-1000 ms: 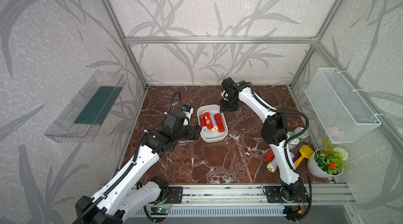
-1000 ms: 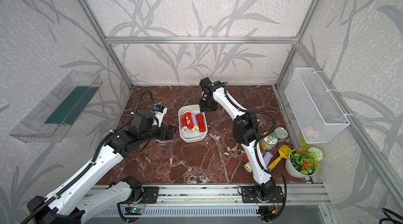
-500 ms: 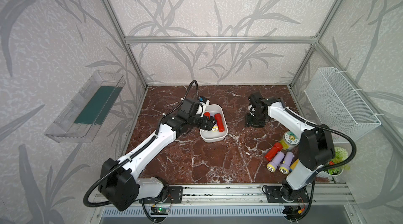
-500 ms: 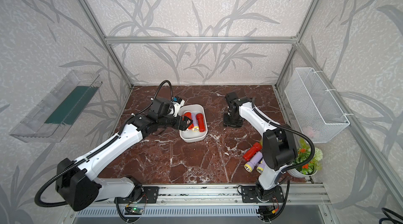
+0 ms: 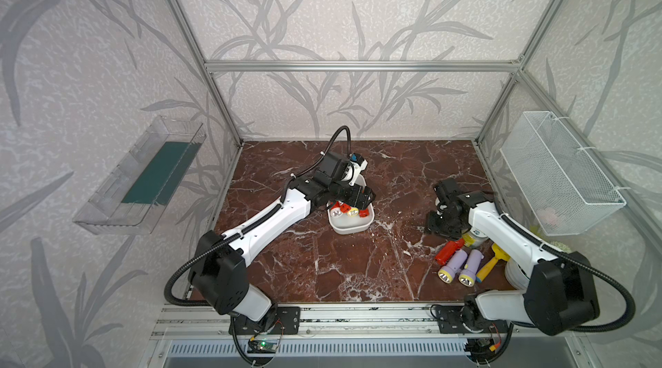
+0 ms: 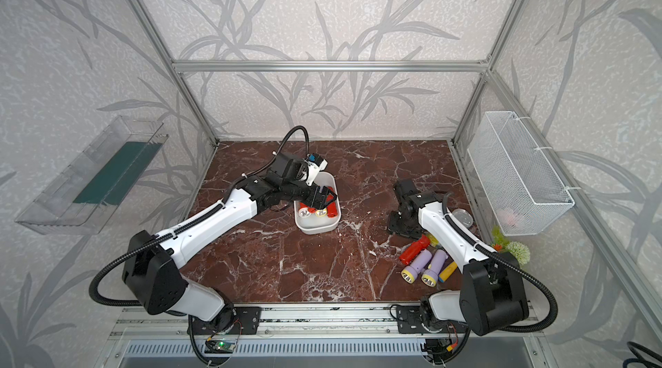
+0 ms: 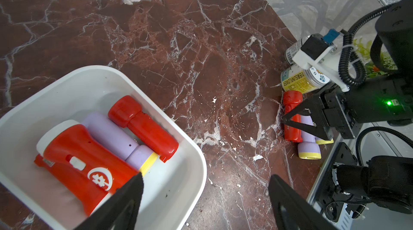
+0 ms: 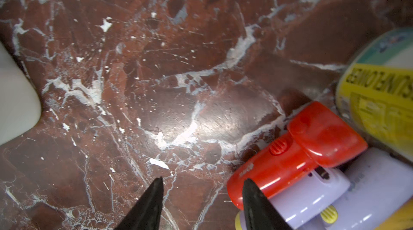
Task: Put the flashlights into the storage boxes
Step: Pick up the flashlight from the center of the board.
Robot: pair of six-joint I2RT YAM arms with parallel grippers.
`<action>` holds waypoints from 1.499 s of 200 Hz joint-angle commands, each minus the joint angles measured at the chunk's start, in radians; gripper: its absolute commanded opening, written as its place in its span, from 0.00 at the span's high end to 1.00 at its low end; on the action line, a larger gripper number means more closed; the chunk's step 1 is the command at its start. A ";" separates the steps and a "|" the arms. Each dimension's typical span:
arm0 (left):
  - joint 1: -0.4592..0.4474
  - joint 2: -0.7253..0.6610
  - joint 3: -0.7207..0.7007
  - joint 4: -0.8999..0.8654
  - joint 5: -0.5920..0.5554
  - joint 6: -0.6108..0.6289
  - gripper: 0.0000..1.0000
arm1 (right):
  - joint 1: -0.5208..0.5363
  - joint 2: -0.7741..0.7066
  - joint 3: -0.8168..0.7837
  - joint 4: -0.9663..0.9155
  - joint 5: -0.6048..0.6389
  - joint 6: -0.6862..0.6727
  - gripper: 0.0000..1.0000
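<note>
tray (image 5: 353,230) half-hidden by L tool (image 5: 367,198), jar (image 8: 380,96) cropped

Red, lavender flashlights (image 7: 145,126); white tray (image 7: 89,83)

Between my arms the red-brown marble surface (image 5: 358,258) lies bare, wide enough to pass. Red and lavender plastic torches (image 7: 143,126) crowd the shallow white plastic tray (image 7: 190,195), one end free. A yellow-labelled round jar (image 8: 380,96) stands beside my right jaws.
</note>
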State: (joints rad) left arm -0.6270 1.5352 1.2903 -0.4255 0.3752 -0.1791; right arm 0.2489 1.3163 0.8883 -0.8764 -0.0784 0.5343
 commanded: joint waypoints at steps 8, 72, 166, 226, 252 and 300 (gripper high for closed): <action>-0.021 0.031 0.060 -0.006 0.027 0.029 0.10 | -0.028 -0.063 -0.066 0.004 0.012 0.024 0.36; -0.049 0.101 0.139 -0.032 0.042 0.035 0.10 | -0.052 -0.160 -0.152 -0.011 0.026 0.061 0.33; -0.057 0.129 0.165 -0.042 0.050 0.059 0.10 | -0.086 -0.180 -0.206 -0.002 0.036 0.092 0.33; -0.057 0.133 0.159 -0.048 0.046 0.083 0.10 | -0.106 -0.108 -0.200 0.037 0.024 0.096 0.36; -0.054 0.129 0.153 -0.050 0.047 0.092 0.10 | -0.109 -0.078 -0.194 0.048 0.021 0.095 0.37; -0.041 0.120 0.136 -0.049 0.047 0.096 0.10 | -0.112 -0.030 -0.189 0.078 0.021 0.095 0.37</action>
State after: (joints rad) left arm -0.6777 1.6596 1.4319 -0.4568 0.4137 -0.1116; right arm 0.1425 1.2617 0.6888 -0.8093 -0.0608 0.6205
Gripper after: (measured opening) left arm 0.898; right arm 0.632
